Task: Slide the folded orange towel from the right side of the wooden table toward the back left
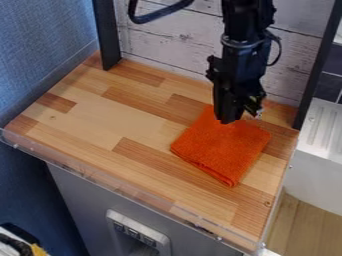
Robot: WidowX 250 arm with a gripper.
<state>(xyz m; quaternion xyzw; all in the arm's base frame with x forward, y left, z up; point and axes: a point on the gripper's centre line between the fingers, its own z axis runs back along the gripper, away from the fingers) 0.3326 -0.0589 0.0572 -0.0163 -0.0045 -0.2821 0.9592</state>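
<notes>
The orange cloth (224, 150) lies folded flat on the wooden counter (100, 122), toward three o'clock. The claw (232, 120) hangs pointing down at the cloth's twelve o'clock edge; whether it is open or closed, or touches the cloth, I cannot tell.

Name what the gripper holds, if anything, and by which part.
Cannot be told: the gripper is at the far edge of the orange cloth, hiding any hold.
</notes>
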